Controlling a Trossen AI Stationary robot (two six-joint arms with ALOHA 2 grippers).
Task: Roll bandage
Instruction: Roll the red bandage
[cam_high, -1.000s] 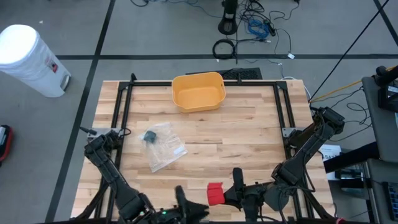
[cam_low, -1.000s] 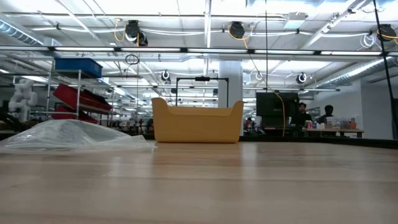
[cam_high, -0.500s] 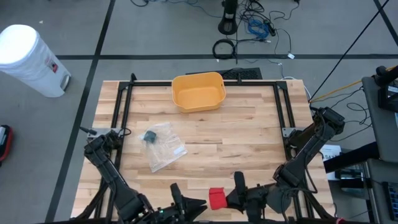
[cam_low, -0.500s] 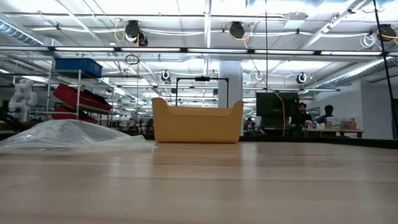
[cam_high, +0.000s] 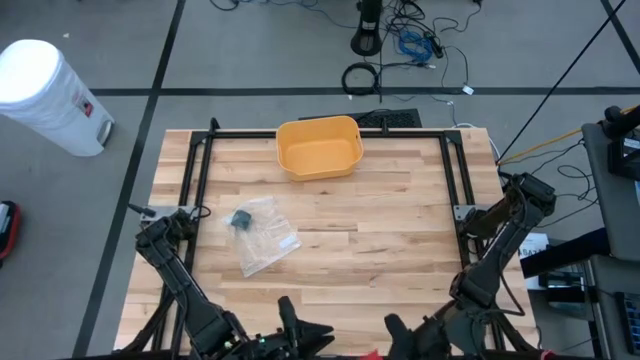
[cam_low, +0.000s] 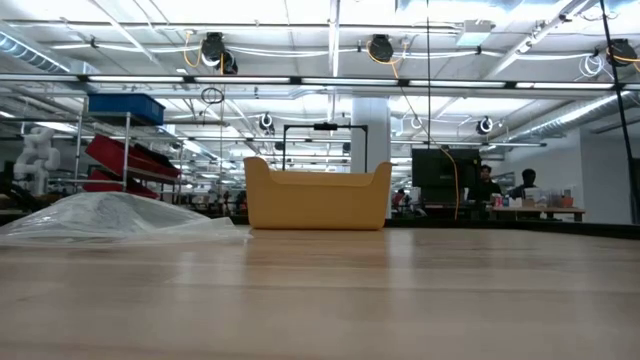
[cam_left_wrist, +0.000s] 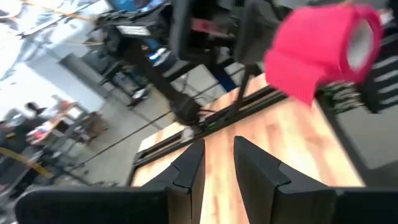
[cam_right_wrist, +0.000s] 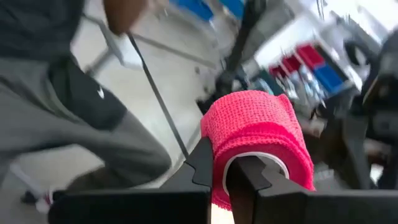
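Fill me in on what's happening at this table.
The right gripper has its jaws shut on a red bandage roll, gripping the roll's wall, one finger inside the core, at the near table edge. The left gripper faces it with jaws slightly apart, holding nothing; the roll's loose end hangs free. On the table lie a clear plastic bag and a yellow bin, both untouched.
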